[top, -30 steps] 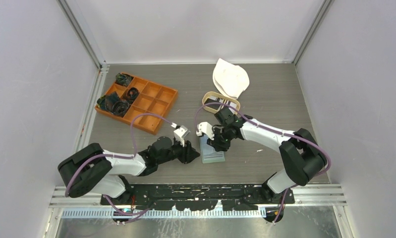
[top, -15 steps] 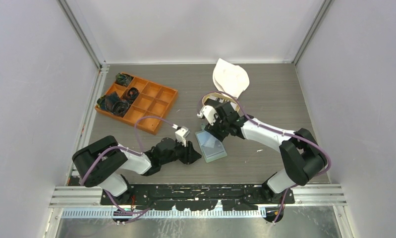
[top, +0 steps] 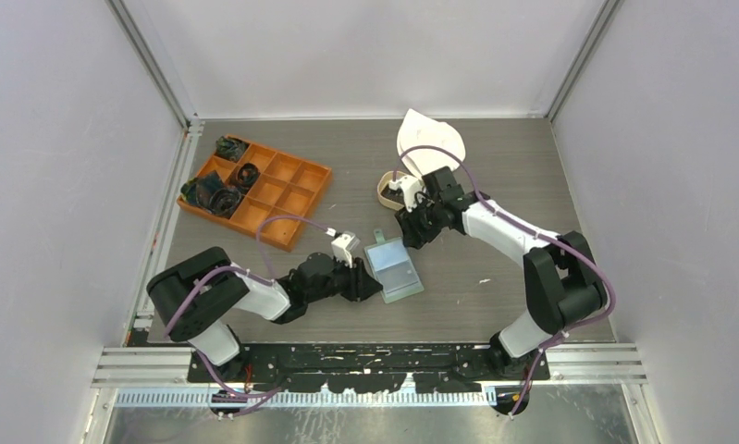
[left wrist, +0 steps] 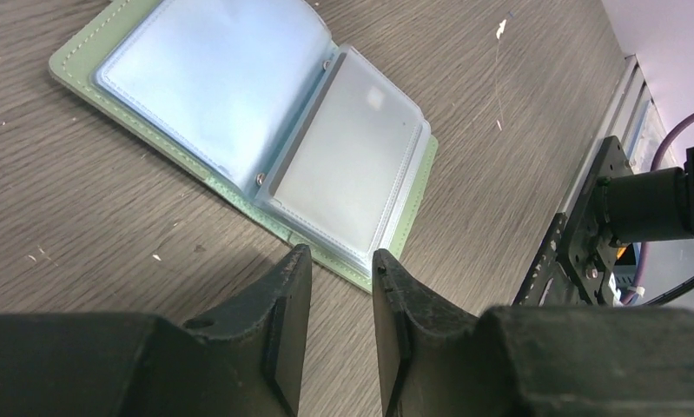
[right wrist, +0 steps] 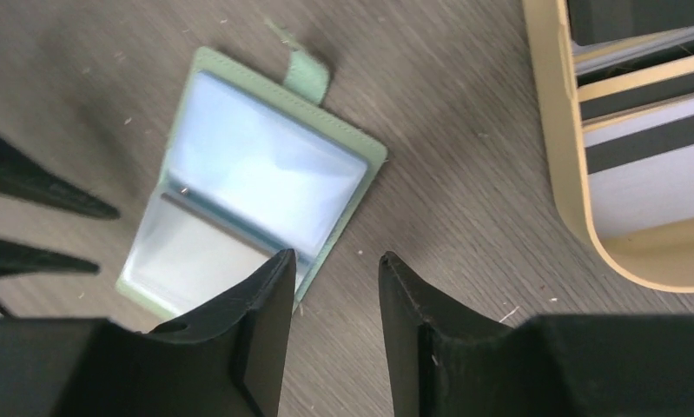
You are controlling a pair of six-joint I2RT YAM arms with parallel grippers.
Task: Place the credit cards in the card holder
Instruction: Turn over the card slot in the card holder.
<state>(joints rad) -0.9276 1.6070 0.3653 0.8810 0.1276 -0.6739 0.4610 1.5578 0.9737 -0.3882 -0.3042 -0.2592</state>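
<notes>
The card holder point(top: 393, 266) lies open on the table, sage-green with pale blue-grey pockets point(left wrist: 230, 95); its near page point(left wrist: 352, 169) looks flat and greyish white. My left gripper point(top: 370, 288) sits low at its near-left edge, jaws open and empty point(left wrist: 339, 261), not touching it. My right gripper point(top: 412, 231) hovers just beyond the holder's far right corner, open with nothing between the fingers point(right wrist: 334, 261). The holder point(right wrist: 247, 200) shows to its left. Black, white and grey credit cards point(right wrist: 647, 156) lie stacked in the tan tray point(right wrist: 578, 208) at its right.
The oval tan tray point(top: 382, 191) is mostly hidden under the right arm. A white cloth-like object point(top: 430, 143) lies behind it. An orange compartment box point(top: 273, 199) with dark cord bundles point(top: 213, 194) stands at the far left. The metal rail point(left wrist: 586, 234) runs along the near edge.
My right gripper has left the holder and drawn back toward the tray, its jaws now apart. The left gripper slid a little closer to the holder. The holder lies fully open and slightly turned.
</notes>
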